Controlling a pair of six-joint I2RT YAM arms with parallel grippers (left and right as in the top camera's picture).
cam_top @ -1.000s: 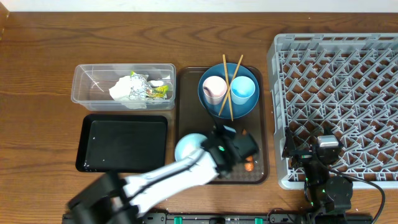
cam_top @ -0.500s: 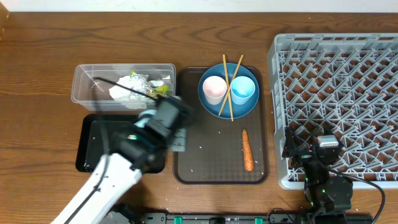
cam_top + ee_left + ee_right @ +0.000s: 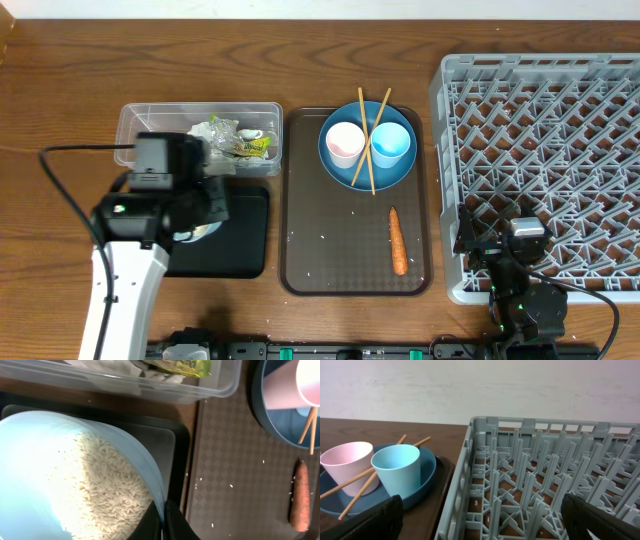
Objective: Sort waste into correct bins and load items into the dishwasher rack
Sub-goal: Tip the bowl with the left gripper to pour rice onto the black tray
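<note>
My left gripper [image 3: 163, 521] is shut on the rim of the light-blue bowl [image 3: 45, 465], which holds rice [image 3: 110, 490], over the black tray [image 3: 170, 440]. In the overhead view the left gripper [image 3: 187, 207] covers most of the bowl [image 3: 200, 232]. The clear tub [image 3: 138, 130] holds the paper, foil and wrapper [image 3: 232, 140]. A carrot [image 3: 398, 240] lies on the brown tray [image 3: 335, 265]. The blue plate [image 3: 367, 177] carries a pinkish cup [image 3: 345, 142], a light-blue cup [image 3: 391, 145] and chopsticks [image 3: 362, 130]. My right gripper [image 3: 480, 520] is open and empty at the grey rack [image 3: 550, 140].
Loose rice grains [image 3: 231, 485] are scattered on the brown tray. The black tray [image 3: 248, 240] sits just in front of the clear tub. The rack fills the right side and is empty. The left arm's cable loops over the table's left part.
My left arm has carried the bowl from the brown tray leftward to above the black tray. The carrot is uncovered. The right arm has not moved.
</note>
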